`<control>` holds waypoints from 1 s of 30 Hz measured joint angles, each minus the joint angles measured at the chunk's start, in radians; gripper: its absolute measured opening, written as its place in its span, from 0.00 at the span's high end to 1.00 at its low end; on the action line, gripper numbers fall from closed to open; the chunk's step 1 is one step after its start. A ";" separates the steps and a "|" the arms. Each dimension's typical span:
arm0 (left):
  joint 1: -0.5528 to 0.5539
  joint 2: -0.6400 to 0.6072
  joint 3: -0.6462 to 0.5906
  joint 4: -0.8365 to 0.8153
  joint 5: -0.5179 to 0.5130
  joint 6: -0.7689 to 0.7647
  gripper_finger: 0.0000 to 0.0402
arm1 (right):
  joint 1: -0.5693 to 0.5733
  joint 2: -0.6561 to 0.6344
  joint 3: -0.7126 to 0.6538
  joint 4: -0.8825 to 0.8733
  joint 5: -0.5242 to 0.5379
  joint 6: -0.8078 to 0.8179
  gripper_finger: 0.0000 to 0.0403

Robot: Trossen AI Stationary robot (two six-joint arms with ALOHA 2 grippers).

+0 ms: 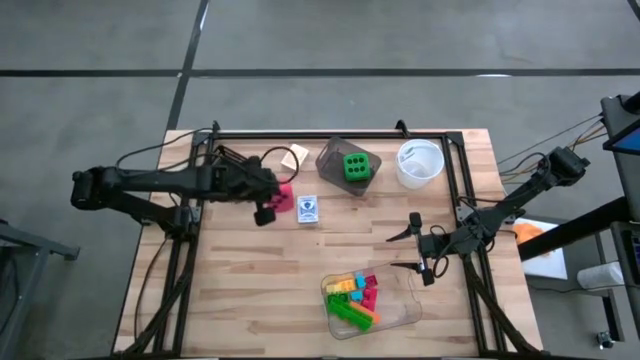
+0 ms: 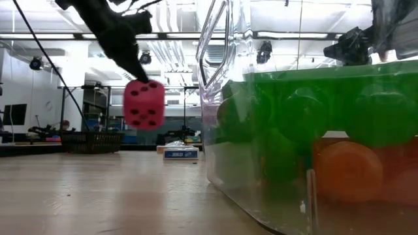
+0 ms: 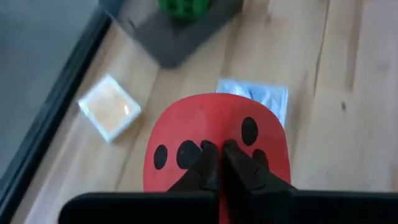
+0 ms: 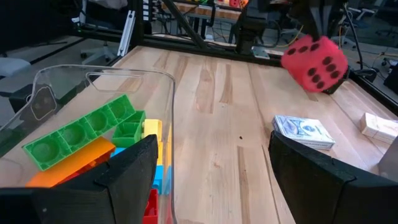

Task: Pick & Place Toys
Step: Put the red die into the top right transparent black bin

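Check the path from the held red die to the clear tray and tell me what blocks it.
Nothing visible blocks it. The left pincer holds the red die above the table; only the low card pack lies beside the way to the tray.

- The pink-red die (image 4: 314,62) has black dots and hangs pinched in the dark left gripper (image 1: 268,205).
- The green die (image 1: 356,167) also carries black dots and sits in a smoky grey container (image 1: 333,155).
- The card pack (image 4: 303,132) is white with a blue printed pattern.
- The tan block (image 3: 109,107) is pale tan with a lighter edge.
- The clear tray (image 4: 102,84) holds bricks (image 1: 355,297) in green, orange, yellow, teal-blue and pink.
- The bowl (image 1: 420,162) is white.
- The table (image 1: 250,280) is light wood with darker grain lines, framed by black rails.
- The right gripper (image 1: 423,257) is black.
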 joint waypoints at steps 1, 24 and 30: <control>0.000 0.000 -0.001 0.026 -0.005 0.006 1.00 | 0.000 0.000 0.000 0.000 0.000 0.000 0.25; 0.152 0.250 -0.011 0.874 -0.017 0.236 1.00 | 0.000 0.000 0.000 0.002 0.000 0.000 0.25; 0.228 0.410 0.037 0.968 0.026 0.233 1.00 | 0.000 0.000 0.000 0.002 0.000 0.000 0.25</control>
